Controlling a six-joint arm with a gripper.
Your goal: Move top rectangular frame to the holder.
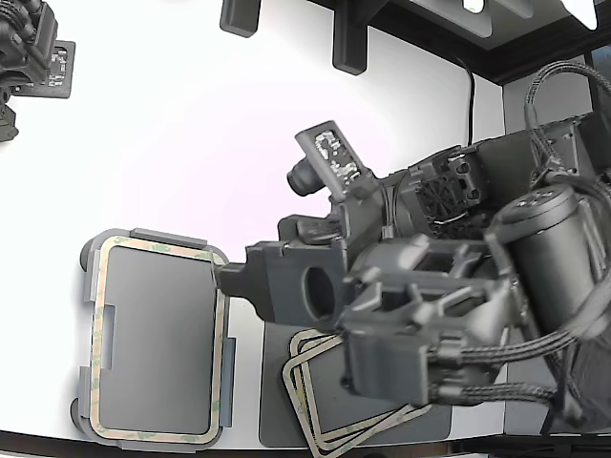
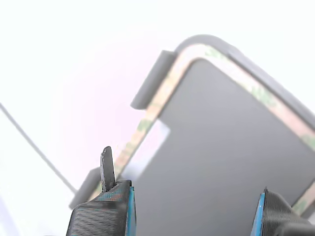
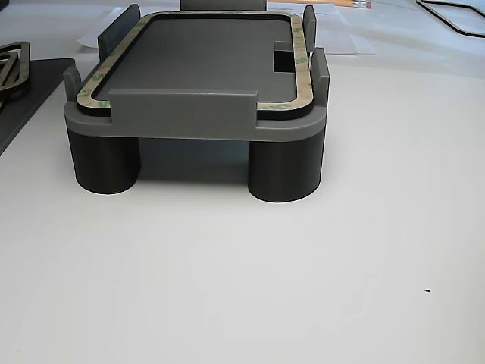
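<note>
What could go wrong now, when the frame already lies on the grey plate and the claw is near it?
1. The open claw hangs close over the frame on the plate. Pulling away carelessly might catch the thin frame and lift it out of the edge tabs.
2. The arm reaches over the spare frames on the dark pad. Retreating low might push them askew.

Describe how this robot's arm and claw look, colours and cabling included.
The dark grey, blocky plastic arm carries braided black cables and a small angled camera module. The claw has two dark ribbed fingers with blue inner faces, one with a thin grey tip.
</note>
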